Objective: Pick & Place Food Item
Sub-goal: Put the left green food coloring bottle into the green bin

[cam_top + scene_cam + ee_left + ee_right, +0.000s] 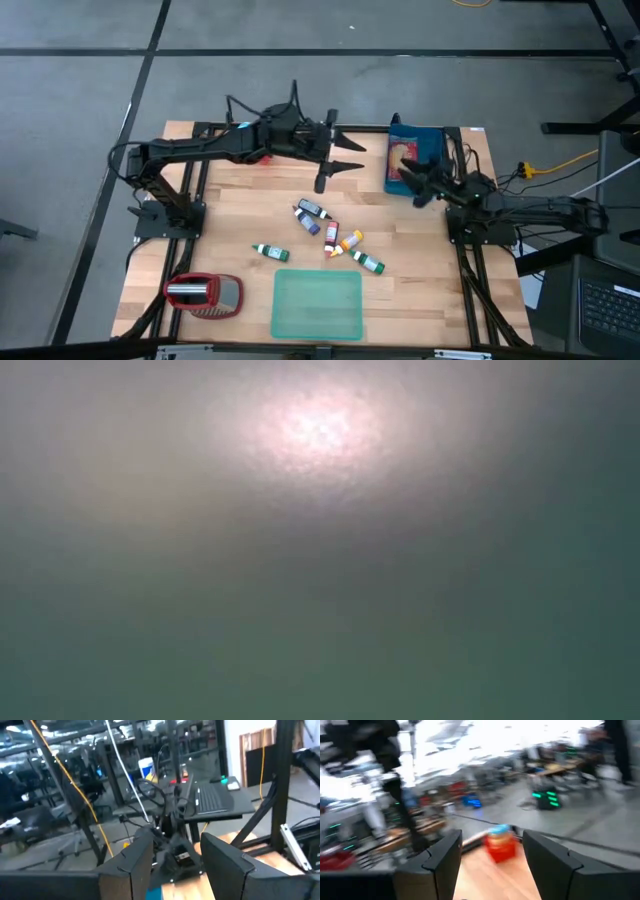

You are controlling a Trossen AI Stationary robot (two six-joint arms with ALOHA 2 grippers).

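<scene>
Several small bottles (330, 235) with coloured caps lie on their sides in the middle of the wooden table. A red basket with something blue on top stands at the far side, partly under my left arm (262, 158). My left gripper (348, 155) hangs open above the table's far middle, well above the bottles, with nothing between its fingers (175, 860). My right gripper (408, 176) is open at the right, over the near edge of a blue box (420, 148), and is also empty (492, 865). The low view shows only a blur.
A green mat (317, 303) lies at the near middle. A red and silver container (205, 293) sits at the near left. Bare wood shows between the bottles and the left edge. A laptop (610, 310) stands off the table at the right.
</scene>
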